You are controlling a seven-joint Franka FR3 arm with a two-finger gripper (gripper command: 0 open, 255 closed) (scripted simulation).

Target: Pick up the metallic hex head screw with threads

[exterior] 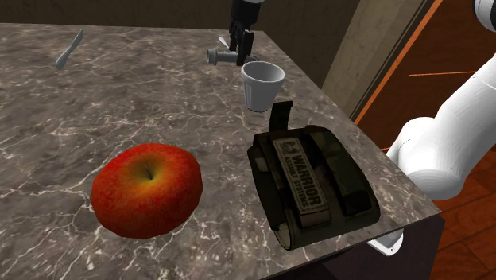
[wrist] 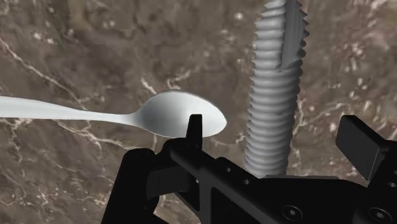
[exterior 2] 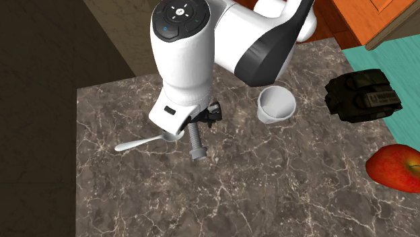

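A grey threaded hex head screw lies flat on the marble tabletop, at the far side in the shoulder view. My black gripper reaches down over its threaded end, while the hex head points to the shoulder view's left. In the wrist view the threaded shaft runs between my fingers. The gripper is open, with a gap on each side of the shaft. From the second exterior view, the screw pokes out below the white hand and gripper.
A grey spoon lies beside the screw, its bowl close to one finger, also in the second exterior view. A white cup stands just nearer than the screw. A red apple and a black pouch occupy the near table.
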